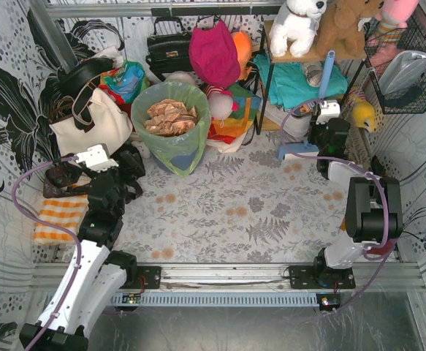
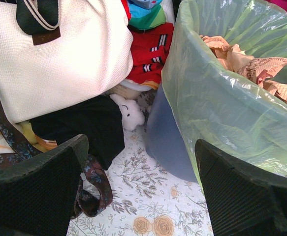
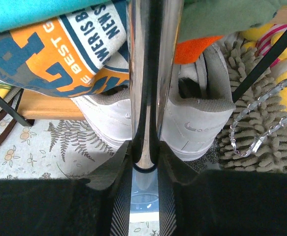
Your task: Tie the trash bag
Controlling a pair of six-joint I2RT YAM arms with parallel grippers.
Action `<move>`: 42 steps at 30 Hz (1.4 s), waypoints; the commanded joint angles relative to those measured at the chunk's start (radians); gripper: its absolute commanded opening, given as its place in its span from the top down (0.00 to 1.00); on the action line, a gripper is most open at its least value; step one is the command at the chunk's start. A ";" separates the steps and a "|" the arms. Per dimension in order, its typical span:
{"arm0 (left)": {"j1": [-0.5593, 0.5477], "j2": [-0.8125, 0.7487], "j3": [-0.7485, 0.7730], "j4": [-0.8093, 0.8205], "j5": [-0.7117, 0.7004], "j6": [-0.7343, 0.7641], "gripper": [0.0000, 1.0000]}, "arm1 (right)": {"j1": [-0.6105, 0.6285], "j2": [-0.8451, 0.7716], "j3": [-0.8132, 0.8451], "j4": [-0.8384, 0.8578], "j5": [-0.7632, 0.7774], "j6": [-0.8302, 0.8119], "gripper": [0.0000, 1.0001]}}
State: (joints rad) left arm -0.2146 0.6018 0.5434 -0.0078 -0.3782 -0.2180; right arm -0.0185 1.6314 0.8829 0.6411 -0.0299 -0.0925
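Observation:
The trash bag (image 1: 187, 139) is thin light-green plastic, lining a round blue-grey bin (image 2: 169, 140) at the back, left of centre. Its mouth is open, with crumpled brown paper (image 1: 170, 115) inside. The left wrist view shows the bag's side (image 2: 217, 98) and the paper (image 2: 251, 64) close up. My left gripper (image 1: 134, 167) is open and empty, raised beside the bin's left side, with the right finger near the bag (image 2: 141, 147). My right gripper (image 1: 316, 142) is far to the right by the shelf. Its jaws (image 3: 145, 158) stand almost closed, with a light-blue tool held between them.
A cream tote bag (image 1: 96, 121) and dark bags stand left of the bin. A small white plush (image 2: 131, 112) lies between the tote and the bin. A shelf leg (image 3: 147, 73) and white shoes (image 3: 197, 123) crowd the right gripper. An orange striped cloth (image 1: 59, 219) lies at the left.

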 commanded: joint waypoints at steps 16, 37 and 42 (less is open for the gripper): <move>-0.005 0.012 0.017 0.005 -0.040 0.006 0.02 | -0.005 -0.242 -0.028 -0.076 0.015 0.129 0.17; -0.003 0.225 0.537 -0.429 0.150 -0.125 0.02 | 0.415 -0.382 0.251 -0.718 0.013 0.893 0.22; -0.003 0.377 0.736 -0.537 0.188 -0.113 0.02 | 0.529 -0.352 0.289 -0.717 0.091 1.082 0.30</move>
State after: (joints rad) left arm -0.2153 0.8906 1.1603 -0.4450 -0.2481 -0.3328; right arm 0.4519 1.2545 1.1110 -0.0284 -0.0196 0.7860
